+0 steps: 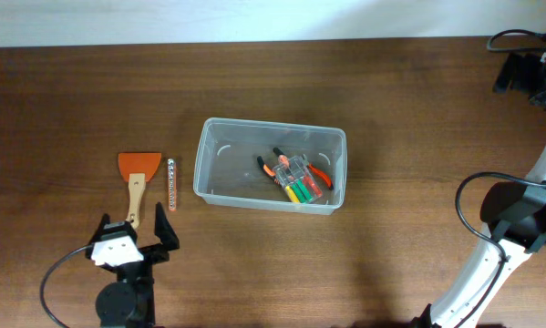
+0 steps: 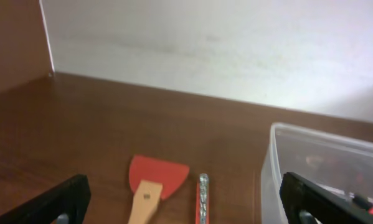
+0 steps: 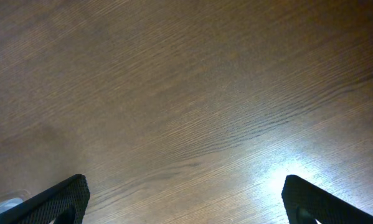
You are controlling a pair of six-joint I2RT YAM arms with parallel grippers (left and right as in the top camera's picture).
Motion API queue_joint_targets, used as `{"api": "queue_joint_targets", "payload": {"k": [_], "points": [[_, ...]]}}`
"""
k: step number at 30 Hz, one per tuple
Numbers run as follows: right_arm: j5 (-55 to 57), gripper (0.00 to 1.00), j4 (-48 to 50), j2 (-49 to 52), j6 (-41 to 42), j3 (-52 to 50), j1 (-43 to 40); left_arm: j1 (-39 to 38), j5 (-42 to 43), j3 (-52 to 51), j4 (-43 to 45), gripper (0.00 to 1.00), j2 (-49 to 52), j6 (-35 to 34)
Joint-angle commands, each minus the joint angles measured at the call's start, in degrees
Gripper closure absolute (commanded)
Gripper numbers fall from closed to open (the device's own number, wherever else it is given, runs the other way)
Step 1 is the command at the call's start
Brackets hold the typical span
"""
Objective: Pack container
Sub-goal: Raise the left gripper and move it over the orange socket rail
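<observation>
- Left gripper: jaws spread wide, empty, at handle end of scraper.
- Scraper: orange blade, wooden handle, flat on table, left of container, not yet packed.
- Metal rod: red-edged, just beside scraper, also outside.
- Container: clear tub, mid-table, holding 2 items: orange-handled pliers, marker pack.
- Right gripper: jaws released, empty, over bare wood, well apart from tub.
- Progress, by estimate: about half done; 2 items left, scraper likely next.
</observation>
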Motion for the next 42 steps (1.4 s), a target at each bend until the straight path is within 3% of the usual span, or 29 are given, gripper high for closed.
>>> {"api": "queue_joint_targets", "payload": {"k": [1,7,14,20,26,33,42], "points": [[-0.3,0.01,0.0,-0.5,0.5,1.1,0.0,0.3,-1.9,-0.1,1.2,0.01,-0.3,0.9],[-0.3,0.01,0.0,-0.5,0.5,1.1,0.0,0.3,-1.9,8.5,0.1,0.01,8.7,6.9],[-0.3,0.01,0.0,-0.5,0.5,1.1,0.0,0.3,-1.5,30.8,-4.8,0.01,34.5,18.0],[-0.3,0.02,0.0,-0.5,0.5,1.1,0.0,0.3,2.1,49.9,-14.3,0.01,58.7,19.1],[-0.3,0.01,0.0,-0.5,0.5,1.1,0.0,0.3,6.0,58.6,-19.4,0.01,77.3,19.3],[-0.3,0.01,0.0,-0.5,0.5,1.1,0.0,0.3,6.1,58.8,-20.2,0.01,85.3,19.1],[-0.3,0.01,0.0,-0.5,0.5,1.1,0.0,0.3,8.6,58.8,-20.5,0.01,85.6,19.1]]}}
